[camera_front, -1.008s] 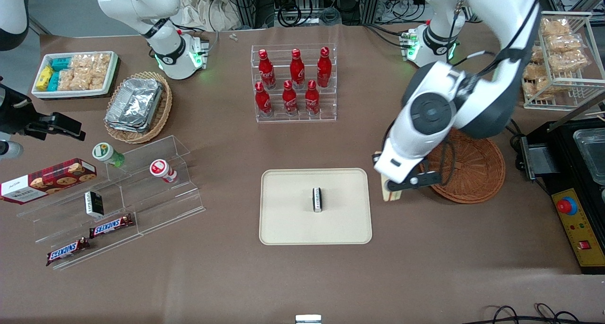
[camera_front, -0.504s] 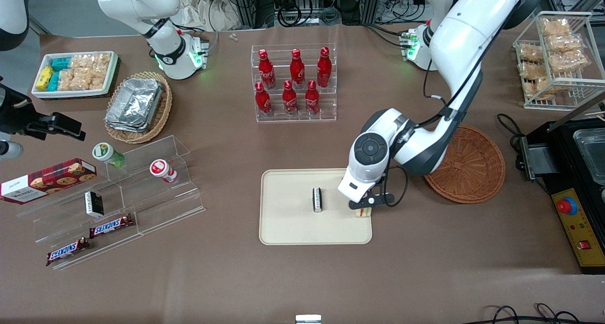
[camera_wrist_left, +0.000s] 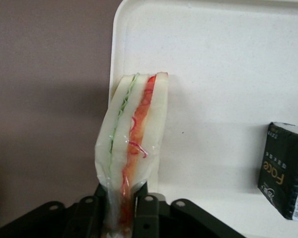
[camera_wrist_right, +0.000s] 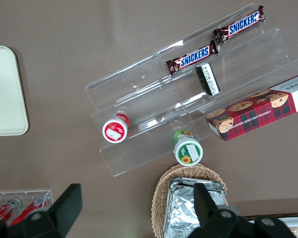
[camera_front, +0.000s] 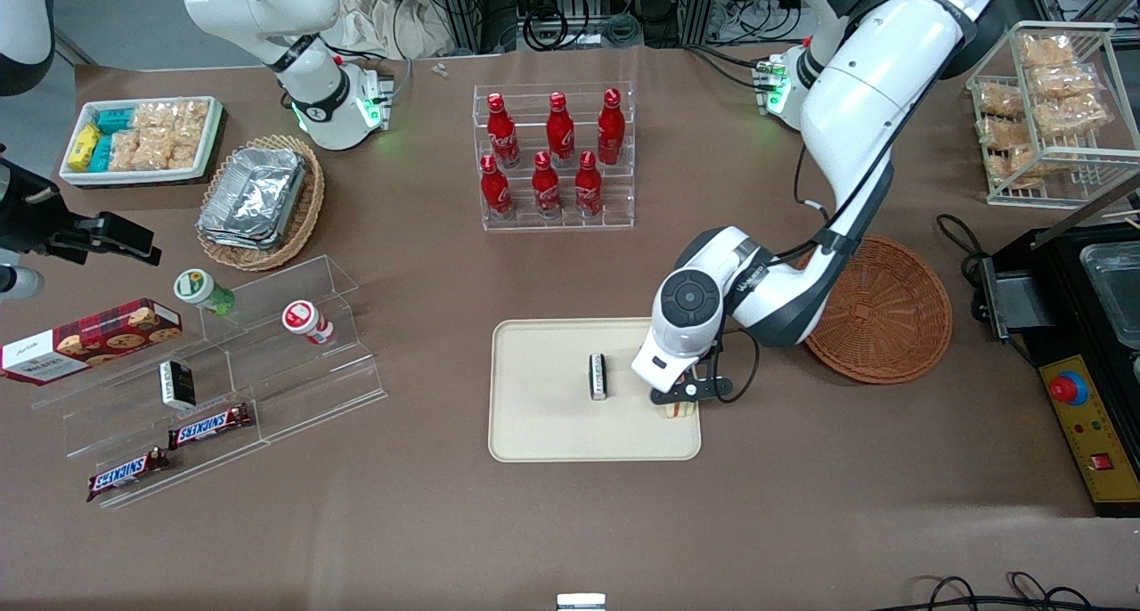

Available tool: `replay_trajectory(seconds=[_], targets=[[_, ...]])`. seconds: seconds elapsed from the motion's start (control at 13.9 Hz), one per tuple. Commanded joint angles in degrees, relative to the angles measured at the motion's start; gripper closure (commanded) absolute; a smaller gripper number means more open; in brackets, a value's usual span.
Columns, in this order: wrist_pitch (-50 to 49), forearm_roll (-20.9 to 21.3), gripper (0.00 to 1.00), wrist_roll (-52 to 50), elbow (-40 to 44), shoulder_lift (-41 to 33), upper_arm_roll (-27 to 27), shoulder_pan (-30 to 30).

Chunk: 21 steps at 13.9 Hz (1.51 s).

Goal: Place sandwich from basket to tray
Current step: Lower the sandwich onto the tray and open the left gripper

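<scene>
My left gripper [camera_front: 679, 403] [camera_wrist_left: 121, 210] is shut on the sandwich [camera_wrist_left: 131, 144], a clear-wrapped white wedge with red and green filling, pinched by its narrow end. In the front view only a sliver of the sandwich [camera_front: 680, 410] shows under the wrist. It hangs just above the cream tray [camera_front: 543, 433] [camera_wrist_left: 223, 64], at the tray's edge nearest the basket. The reddish-brown wicker basket [camera_front: 877, 313] lies toward the working arm's end of the table and holds nothing.
A small black packet [camera_front: 598, 377] [camera_wrist_left: 284, 169] lies at the tray's middle. A clear rack of red bottles [camera_front: 554, 157] stands farther from the camera than the tray. A black machine with a red button [camera_front: 1082, 388] sits beside the basket. Acrylic steps with snacks [camera_front: 214, 370] lie toward the parked arm's end.
My gripper carried the sandwich from beside the basket over onto the tray's edge, and it has sunk a good deal lower.
</scene>
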Motion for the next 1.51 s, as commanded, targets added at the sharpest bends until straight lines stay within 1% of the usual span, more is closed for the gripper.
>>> replay_trajectory(seconds=[0.0,0.65,0.86,1.01,1.22,1.3,1.37,1.44], targets=[[-0.18,1.38,0.0,-2.84,1.95,1.25,0.13,-0.76],[-0.18,1.2,0.0,-2.94,2.22,1.25,0.13,-0.76],[-0.79,1.46,0.0,-2.85,2.65,-0.41,0.13,-0.5],[-2.8,0.85,0.0,-2.94,3.01,-4.18,0.22,-0.15],[-13.33,0.59,0.0,-1.98,4.06,-11.47,0.56,0.29],[-15.45,-0.37,0.0,-1.8,3.89,-13.93,0.48,2.99],[-15.99,-2.99,0.0,-1.62,3.89,-16.04,0.22,5.02],[-16.26,-5.37,0.0,0.38,3.63,-18.68,0.56,5.48]])
